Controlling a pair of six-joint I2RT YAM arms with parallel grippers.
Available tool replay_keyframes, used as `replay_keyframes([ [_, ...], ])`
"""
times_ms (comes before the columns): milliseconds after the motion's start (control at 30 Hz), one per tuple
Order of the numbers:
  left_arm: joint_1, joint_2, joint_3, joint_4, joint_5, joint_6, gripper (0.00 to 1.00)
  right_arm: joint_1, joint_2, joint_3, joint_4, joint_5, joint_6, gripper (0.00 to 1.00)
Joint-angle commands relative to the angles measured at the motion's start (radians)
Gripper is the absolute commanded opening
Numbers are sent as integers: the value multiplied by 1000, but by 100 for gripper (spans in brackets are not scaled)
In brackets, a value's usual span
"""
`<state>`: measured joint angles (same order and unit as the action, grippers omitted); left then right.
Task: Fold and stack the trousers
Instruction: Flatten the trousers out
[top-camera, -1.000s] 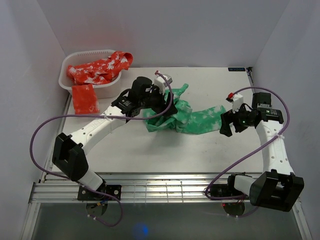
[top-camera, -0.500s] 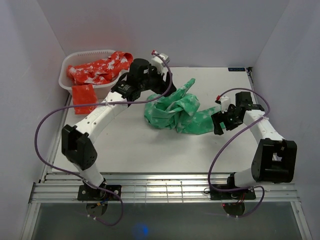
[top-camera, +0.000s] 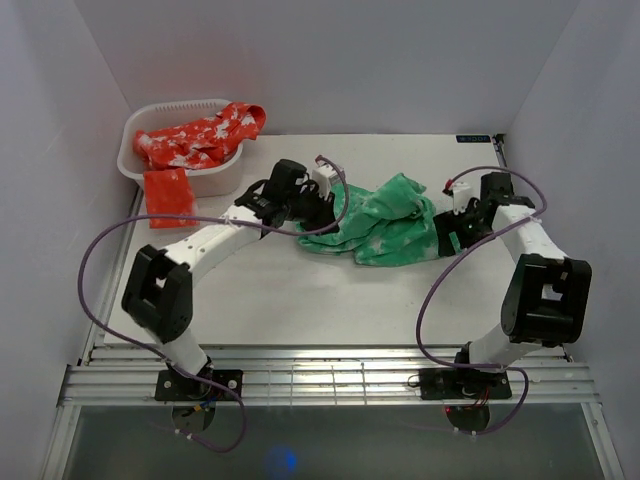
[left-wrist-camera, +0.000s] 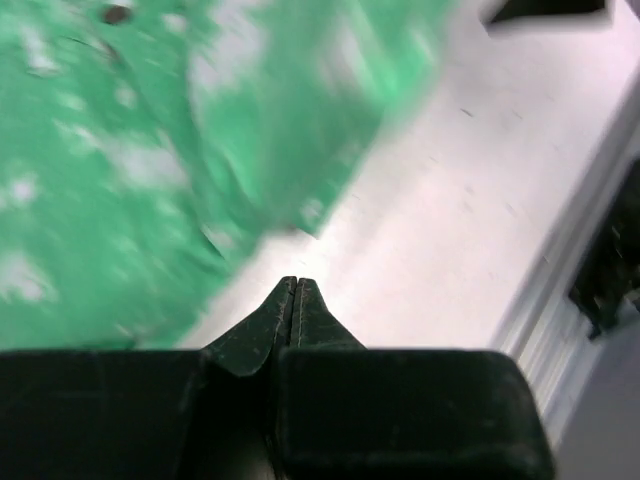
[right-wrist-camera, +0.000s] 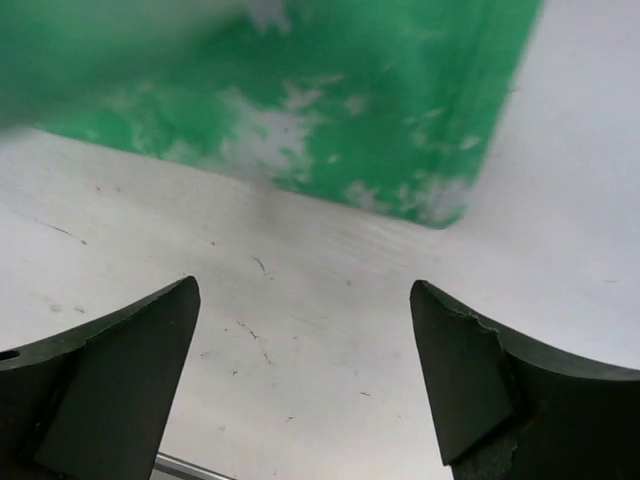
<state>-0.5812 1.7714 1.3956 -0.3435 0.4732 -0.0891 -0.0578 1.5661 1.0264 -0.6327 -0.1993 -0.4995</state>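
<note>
Flattening step I reckon: bright green tie-dye fabric trousers (top-camera: 385, 225) lie crumpled centre-frame. Left end effector (left-wrist-camera: 293, 290) is pinched together and empty, right end effector (right-wrist-camera: 303, 290) is apart. Next up, regrasp the edges.

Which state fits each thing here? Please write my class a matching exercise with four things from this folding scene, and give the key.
Things:
1. left gripper
2. right gripper
3. trousers
4. basket

States:
A. holds a red patterned cloth
B. open wide
C. shut, tips together
D. bunched up between the two grippers

Pairs: 1-C, 2-B, 3-D, 4-A
</note>
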Motion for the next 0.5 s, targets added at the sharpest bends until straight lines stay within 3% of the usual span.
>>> replay_keyframes([
  [0, -93, -257, -131, 60, 124, 141, 9, -43, -74, 213, -85, -165, 30, 91],
  [133, -235, -293, -279, 8, 64, 204, 11, -45, -52, 415, -173, -230, 68, 93],
  [267, -241, -329, -326, 35, 21, 155, 22, -43, 8, 556, -196, -273, 139, 97],
  [333, -157, -342, -287, 44, 16, 93, 39, -43, 76, 639, -197, -287, 174, 98],
  [467, 106, -271, -158, 69, 54, -69, 55, -42, 207, 710, -151, -275, 251, 98],
])
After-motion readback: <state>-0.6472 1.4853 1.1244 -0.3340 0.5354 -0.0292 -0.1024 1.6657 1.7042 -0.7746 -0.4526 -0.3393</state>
